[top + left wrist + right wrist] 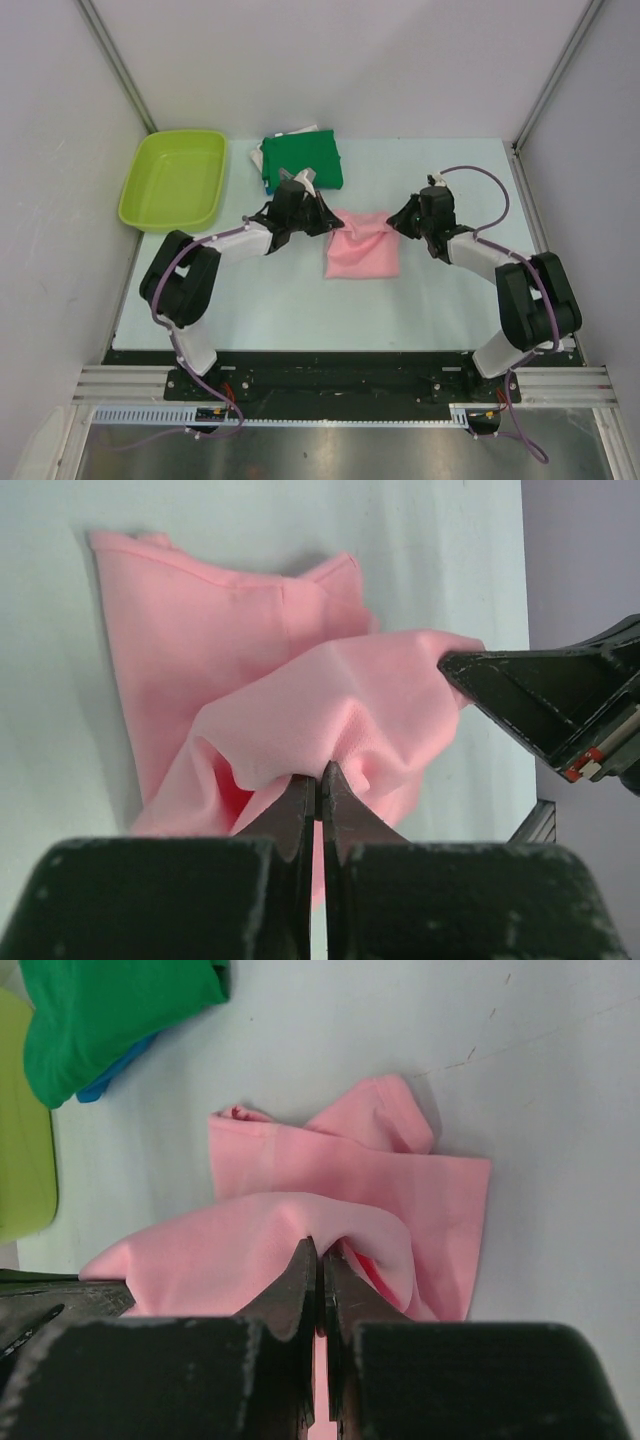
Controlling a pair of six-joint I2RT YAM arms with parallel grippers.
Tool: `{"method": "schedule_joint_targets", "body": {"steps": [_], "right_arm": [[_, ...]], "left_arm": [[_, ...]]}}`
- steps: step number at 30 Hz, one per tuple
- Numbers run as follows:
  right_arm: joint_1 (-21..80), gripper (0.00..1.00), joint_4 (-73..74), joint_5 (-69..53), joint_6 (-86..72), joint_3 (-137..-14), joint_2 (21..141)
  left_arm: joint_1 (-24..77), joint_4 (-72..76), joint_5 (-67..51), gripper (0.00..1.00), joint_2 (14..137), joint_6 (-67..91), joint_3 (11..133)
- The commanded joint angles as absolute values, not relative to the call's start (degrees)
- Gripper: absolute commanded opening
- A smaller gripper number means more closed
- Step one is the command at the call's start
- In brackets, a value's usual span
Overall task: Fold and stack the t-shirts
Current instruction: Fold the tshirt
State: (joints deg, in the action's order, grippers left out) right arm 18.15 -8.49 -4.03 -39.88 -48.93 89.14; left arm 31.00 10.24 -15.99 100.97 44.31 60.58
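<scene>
The light pink t-shirt (pixel 362 250) lies partly folded on the table's middle. My left gripper (pixel 328 222) is shut on its far left edge and lifts the cloth (pixel 300 680). My right gripper (pixel 397 220) is shut on its far right edge, and the pink cloth (pixel 300 1220) bunches over the jaws. The two grippers face each other across the shirt; the right one's fingers (pixel 540 695) show in the left wrist view. A folded dark green shirt (pixel 303 160) lies at the back on a stack, with blue (pixel 110 1080) and white (pixel 290 134) cloth peeking out beneath it.
A lime green plastic tub (pixel 174 178) stands at the back left, next to the folded stack. The enclosure's white walls and metal posts (pixel 120 65) ring the table. The arm bases sit on a rail (pixel 340 385) at the near edge.
</scene>
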Motion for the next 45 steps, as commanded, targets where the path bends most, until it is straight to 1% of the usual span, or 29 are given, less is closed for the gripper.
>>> {"method": "schedule_joint_targets", "body": {"steps": [1, 3, 4, 5, 6, 7, 8, 9, 11, 12, 13, 17, 19, 20, 22, 23, 24, 25, 26, 28, 29, 30, 33, 34, 37, 40, 42, 45], "right_arm": [[16.6, 0.0, -13.5, -6.6, -40.7, -53.8, 94.4], [16.1, 0.0, -14.0, -6.3, -41.0, -55.4, 96.2], [15.6, 0.0, -14.8, -6.2, -41.1, -56.1, 98.6], [15.3, 0.04, -15.1, -6.1, -41.0, -56.9, 99.7], [15.0, 0.22, -15.6, -5.0, -41.0, -59.0, 101.0], [14.8, 0.32, -17.2, -4.3, -40.5, -59.8, 102.8], [14.2, 0.42, -18.7, -3.3, -40.8, -60.3, 103.4], [14.1, 0.61, -20.4, -1.5, -40.7, -60.3, 103.5], [14.1, 0.81, -22.9, 0.0, -40.2, -60.3, 102.2], [14.3, 0.97, -23.0, 1.7, -39.6, -60.3, 101.3], [14.7, 0.99, -22.2, 2.3, -38.7, -60.3, 99.9], [17.8, 1.0, -17.8, 7.0, -32.8, -60.3, 91.2], [19.7, 1.0, -15.7, 6.8, -31.9, -60.3, 88.9], [20.2, 1.0, -14.9, 5.3, -32.2, -60.3, 87.6], [20.0, 1.0, -14.3, 1.5, -33.9, -60.4, 86.4], [19.5, 1.0, -14.9, -3.8, -35.8, -60.4, 86.7], [18.7, 1.0, -15.6, -6.2, -37.2, -60.7, 87.9], [18.4, 1.0, -16.6, -8.8, -37.9, -61.2, 88.8], [18.2, 1.0, -17.2, -13.4, -38.6, -62.7, 89.9], [17.5, 1.0, -18.9, -17.7, -41.3, -64.5, 94.6], [17.1, 1.0, -20.0, -22.2, -42.9, -65.9, 96.4], [16.6, 1.0, -23.6, -24.2, -46.1, -66.3, 99.5], [15.0, 1.0, -29.9, -32.1, -50.8, -68.6, 104.5], [14.4, 1.0, -31.6, -35.7, -54.3, -69.1, 107.6], [13.7, 1.0, -37.0, -40.6, -60.2, -69.5, 112.1], [13.8, 1.0, -36.6, -42.1, -60.7, -69.4, 114.0], [14.1, 1.0, -33.6, -41.0, -58.7, -69.4, 115.1], [13.5, 1.0, -33.0, -39.0, -57.4, -69.3, 117.8]], "left_arm": [[29.1, 14.0, -19.0, 0.0, 105.8, 46.1, 65.8], [28.2, 13.5, -18.9, 0.01, 107.8, 46.1, 69.0], [27.8, 13.4, -19.1, 0.07, 109.1, 46.1, 70.3], [26.9, 13.4, -19.2, 0.19, 111.4, 46.2, 71.6], [26.4, 13.7, -18.9, 0.54, 112.7, 46.1, 74.6], [25.8, 13.4, -18.7, 0.68, 113.7, 45.9, 76.3], [24.4, 13.6, -18.6, 0.85, 114.9, 45.8, 77.8], [23.7, 14.0, -18.5, 1.0, 114.9, 45.9, 79.7], [22.2, 14.4, -18.5, 1.0, 113.7, 45.9, 80.5], [22.0, 13.9, -17.4, 1.0, 110.9, 44.8, 80.0], [22.0, 12.4, -16.4, 1.0, 108.9, 43.9, 79.3], [24.1, 9.8, -16.3, 1.0, 100.1, 42.5, 72.8], [25.5, 10.9, -16.2, 1.0, 94.9, 43.1, 66.7], [27.0, 11.6, -16.0, 1.0, 93.0, 43.2, 62.4], [29.1, 16.3, -16.4, 1.0, 88.8, 45.2, 57.7], [29.7, 19.1, -17.1, 1.0, 87.7, 47.8, 52.6], [30.5, 25.6, -17.6, 1.0, 87.1, 48.9, 50.3], [32.1, 28.3, -18.3, 1.0, 86.9, 50.0, 48.4], [32.9, 30.3, -18.7, 1.0, 87.3, 51.3, 46.0], [34.4, 37.0, -20.2, 1.0, 90.2, 52.3, 44.4], [34.8, 39.5, -21.0, 1.0, 91.5, 54.1, 42.8], [35.0, 46.8, -22.0, 1.0, 92.7, 54.9, 42.0], [35.3, 56.1, -23.2, 1.0, 97.6, 56.6, 41.0], [35.2, 57.3, -23.6, 1.0, 99.0, 56.6, 41.3], [35.3, 60.4, -25.1, 1.0, 102.9, 57.5, 42.6], [35.4, 62.4, -25.9, 1.0, 106.0, 58.4, 43.2], [35.4, 62.5, -26.1, 1.0, 108.1, 58.0, 43.4], [35.3, 64.1, -26.8, 1.0, 110.9, 58.2, 43.3]]}}
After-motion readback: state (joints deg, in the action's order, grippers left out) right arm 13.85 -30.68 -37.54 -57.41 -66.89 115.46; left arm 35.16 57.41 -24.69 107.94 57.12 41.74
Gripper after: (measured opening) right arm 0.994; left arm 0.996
